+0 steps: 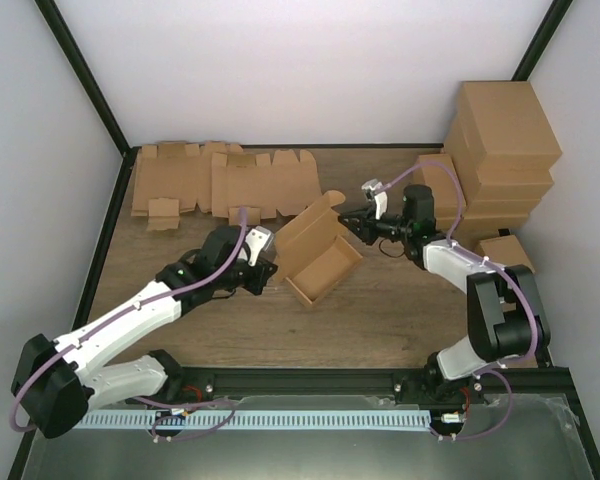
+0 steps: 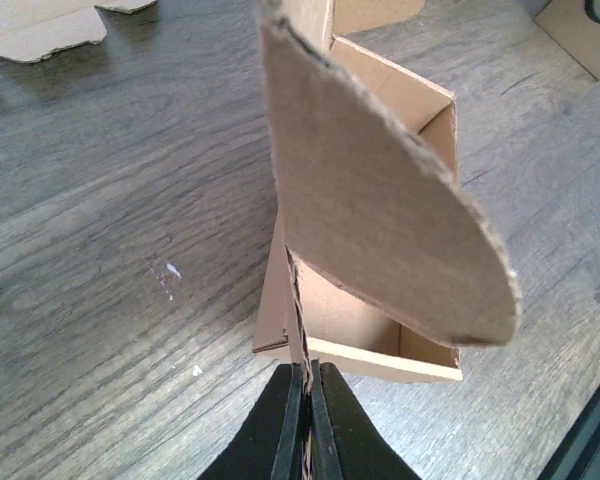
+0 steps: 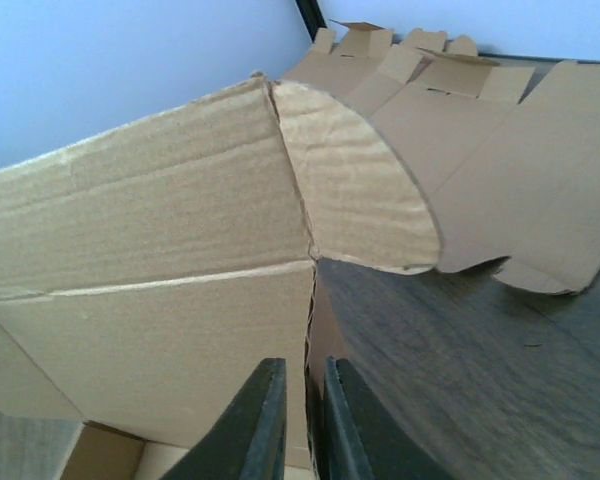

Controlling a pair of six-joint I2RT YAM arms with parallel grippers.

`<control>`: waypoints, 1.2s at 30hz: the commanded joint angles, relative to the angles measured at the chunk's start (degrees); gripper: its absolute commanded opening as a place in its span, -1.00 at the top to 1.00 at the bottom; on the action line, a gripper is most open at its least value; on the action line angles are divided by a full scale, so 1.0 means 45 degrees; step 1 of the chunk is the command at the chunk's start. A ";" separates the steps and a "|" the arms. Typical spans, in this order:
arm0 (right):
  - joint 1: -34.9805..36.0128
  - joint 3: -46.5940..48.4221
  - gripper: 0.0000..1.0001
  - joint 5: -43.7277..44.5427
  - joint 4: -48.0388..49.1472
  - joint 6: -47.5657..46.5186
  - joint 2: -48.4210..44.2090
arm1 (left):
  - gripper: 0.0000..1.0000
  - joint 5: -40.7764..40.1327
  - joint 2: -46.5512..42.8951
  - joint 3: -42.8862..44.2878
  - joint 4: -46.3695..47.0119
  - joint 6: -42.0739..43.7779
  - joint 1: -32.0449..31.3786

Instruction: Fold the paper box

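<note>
- At the bottom centre of the left wrist view, the left pincer (image 2: 306,378) is clenched on a thin upright wall of the paper box (image 1: 320,262). Its black fingers (image 2: 285,430) press flat against either side of the cardboard.
- Just above that grip a rounded flap (image 2: 380,220) rises close to the lens and fills the middle of the frame. Behind it the open inside of the box shows, bare and pale brown.
- At the bottom centre of the right wrist view, the right pincer (image 3: 302,368) has its fingers drawn nearly together with the edge of a box panel caught between them, so it is grasping the box there.
- Above those fingers a wide creased panel (image 3: 150,290) covers the left of the frame, and a rounded tab (image 3: 360,190) juts from its upper right corner.
- In the overhead view the box sits mid-frame on the wooden desk (image 1: 380,310), turned on a diagonal with its open side up and a flap standing along its upper edge. The left pincer is at its lower left end and the right pincer at its upper right end.
- Flat cardboard blanks (image 1: 220,180) lie side by side in the upper left of that view, near the back wall.
- Large cartons (image 1: 500,150) are stacked in the upper right, with a smaller carton (image 1: 505,250) just below them.
</note>
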 commanded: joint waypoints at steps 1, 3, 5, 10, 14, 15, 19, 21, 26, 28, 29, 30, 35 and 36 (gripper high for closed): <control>0.0527 -0.0062 0.86 0.2034 -0.0509 0.0026 -0.0653 | 0.92 -0.0465 0.0228 0.0354 0.0087 0.0055 0.0014; 0.0871 -0.0364 0.98 0.3375 -0.0479 0.0370 -0.1111 | 0.92 -0.1020 0.0387 0.0395 0.0147 -0.0236 0.0020; 0.1306 -0.0892 0.99 0.5035 -0.0257 0.0855 -0.1731 | 0.92 -0.1563 0.0690 0.0526 0.0326 -0.0660 0.0020; 0.2362 -0.2102 0.99 0.7362 0.0543 0.2132 -0.3000 | 0.92 -0.3274 0.1718 0.0940 0.0989 -0.2552 0.0013; 0.3120 -0.2731 0.99 0.8678 0.0868 0.2787 -0.3431 | 0.93 -0.3684 0.2525 0.1268 0.1799 -0.3714 0.0006; 0.3300 -0.2778 0.99 0.9073 0.0812 0.2945 -0.3470 | 0.93 -0.3671 0.2691 0.1323 0.2079 -0.3972 0.0008; 0.4029 -0.3121 0.99 1.0715 0.0949 0.3636 -0.3572 | 0.93 -0.3774 0.3328 0.1416 0.3075 -0.4925 -0.0028; 0.4345 -0.3330 0.99 1.1434 0.1138 0.4025 -0.3619 | 0.92 -0.4058 0.3663 0.1484 0.3331 -0.5197 -0.0086; 0.5368 -0.3709 0.99 1.3336 0.1362 0.4639 -0.3781 | 0.93 -0.4596 0.4382 0.1409 0.3726 -0.5378 -0.0392; 0.5523 -0.3819 0.99 1.3501 0.1554 0.4693 -0.3762 | 0.93 -0.4704 0.4575 0.1281 0.3845 -0.5310 -0.0487; 0.5524 -0.3820 0.99 1.3536 0.1563 0.4705 -0.3682 | 0.93 -0.4723 0.4656 0.1222 0.3902 -0.5280 -0.0522; 0.5539 -0.3766 0.99 1.3611 0.1467 0.4743 -0.3565 | 0.92 -0.4730 0.4728 0.1163 0.3951 -0.5212 -0.0544; 0.5544 -0.3876 0.99 1.3819 0.1272 0.4810 -0.3399 | 0.93 -0.4519 0.4859 0.1255 0.3524 -0.4484 -0.0601; 0.5548 -0.3924 0.99 1.3878 0.1218 0.4797 -0.3417 | 0.93 -0.4475 0.4858 0.1299 0.3342 -0.4305 -0.0588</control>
